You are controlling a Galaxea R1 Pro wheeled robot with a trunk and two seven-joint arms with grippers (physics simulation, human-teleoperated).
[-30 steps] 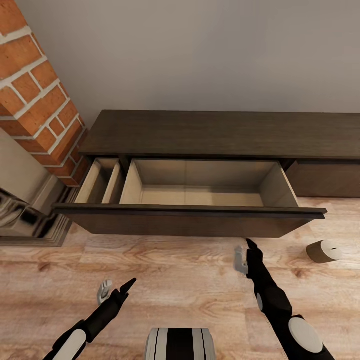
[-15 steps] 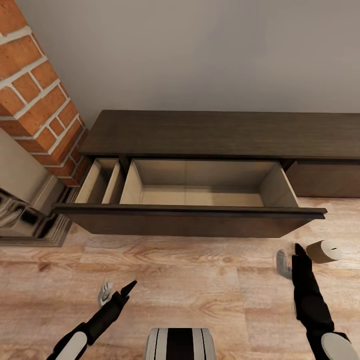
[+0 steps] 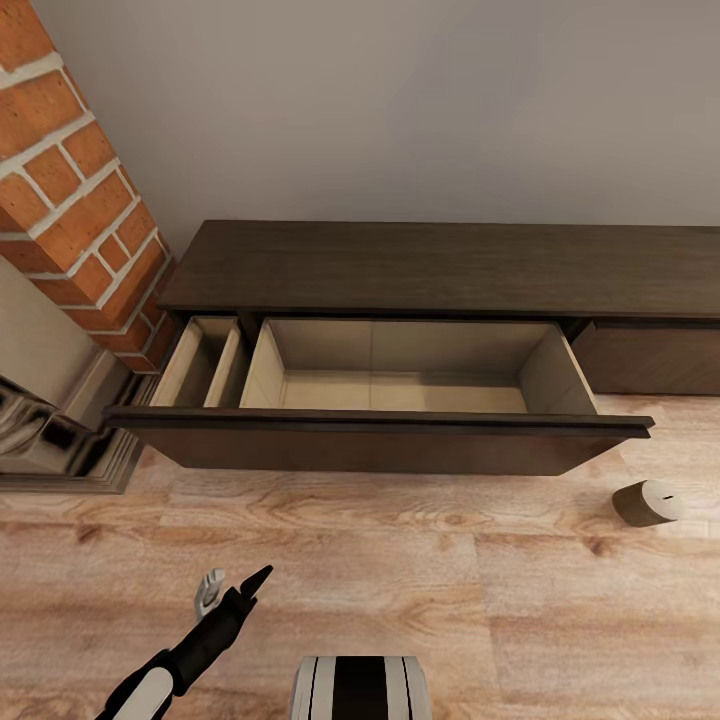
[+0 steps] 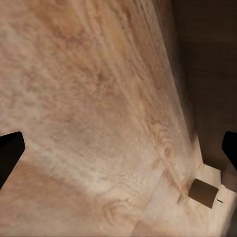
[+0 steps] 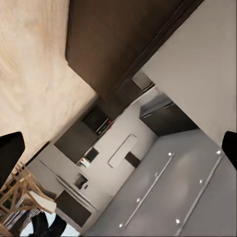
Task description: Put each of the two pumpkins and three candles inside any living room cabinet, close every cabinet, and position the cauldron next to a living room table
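Dark brown cabinet stands with its drawer pulled out, ahead of the open, empty left end effector; one candle stands on the wooden floor far to its right

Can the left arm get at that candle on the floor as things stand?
Probably not without moving. The candle stands upright far to the right, past the open drawer's corner; the left claw hovers open well away, though bare floor lies between.

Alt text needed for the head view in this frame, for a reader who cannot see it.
A long, low dark brown cabinet stands against a grey wall with its wide drawer pulled open, the pale inside empty. A beige candle stands upright on the wooden floor at right; the left gripper hovers low at left.
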